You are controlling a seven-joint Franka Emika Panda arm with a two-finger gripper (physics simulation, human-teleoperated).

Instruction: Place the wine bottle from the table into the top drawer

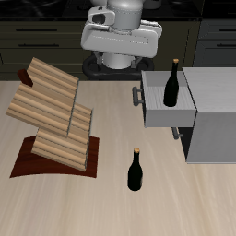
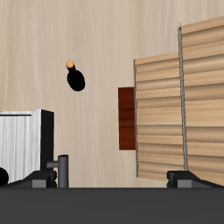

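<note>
Standing straight up, cork on top, the wine bottle (image 1: 135, 171) (image 2: 75, 79) waits on the table (image 1: 184, 203); high above, the gripper (image 2: 112, 180) points down, fingers wide apart

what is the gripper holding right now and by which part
Nothing. The gripper is open and empty, high above the table; the wine bottle stands free on it.
</note>
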